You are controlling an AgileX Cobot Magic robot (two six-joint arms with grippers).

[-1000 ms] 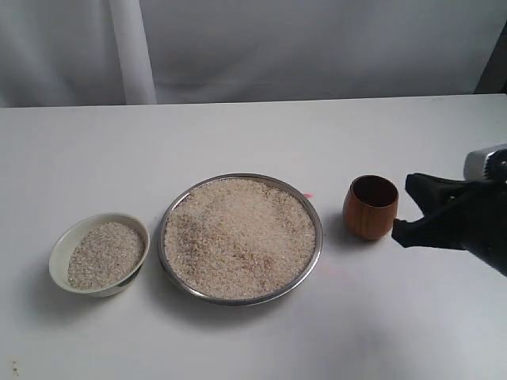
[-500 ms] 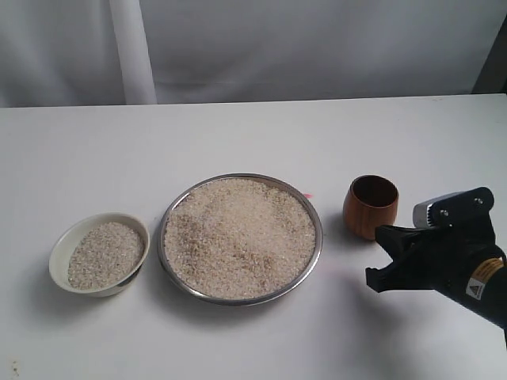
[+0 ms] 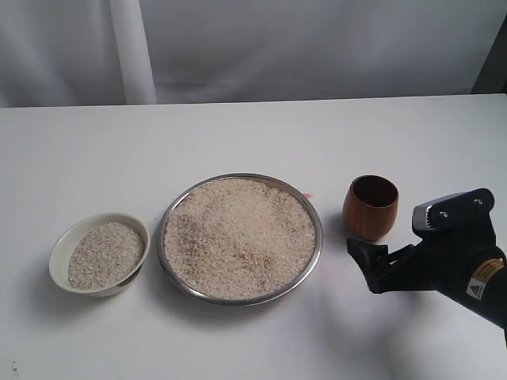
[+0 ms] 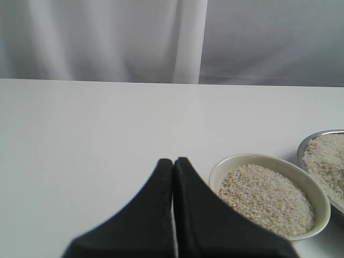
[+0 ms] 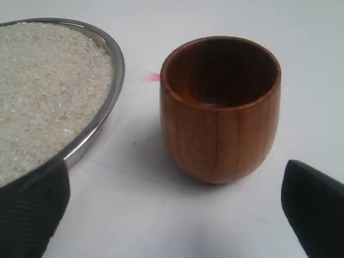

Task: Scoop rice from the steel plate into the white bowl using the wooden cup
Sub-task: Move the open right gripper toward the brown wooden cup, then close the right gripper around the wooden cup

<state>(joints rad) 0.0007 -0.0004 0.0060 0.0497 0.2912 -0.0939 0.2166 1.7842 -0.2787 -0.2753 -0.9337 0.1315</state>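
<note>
The wooden cup [image 3: 370, 207] stands upright and empty on the white table, right of the steel plate [image 3: 318, 229], which is heaped with rice [image 3: 238, 236]. My right gripper [image 3: 380, 260] hovers low just in front of the cup, open wide and holding nothing. In the right wrist view the cup [image 5: 220, 110] sits ahead between the two black fingers [image 5: 33, 212], apart from both. The white bowl [image 3: 59, 252] at the left holds some rice [image 3: 104, 255]. My left gripper [image 4: 173, 162] is shut and empty, beside the bowl [image 4: 244, 161].
A small pink mark [image 3: 307, 195] lies on the table between plate and cup. A pale curtain [image 3: 253, 47] hangs behind the table's far edge. The plate's rim [image 5: 110, 102] is close to the right gripper's left finger.
My right gripper has opened from shut. It swung down from the cup's right and moved left, close in front of the cup. Cup, plate and bowl have not moved.
</note>
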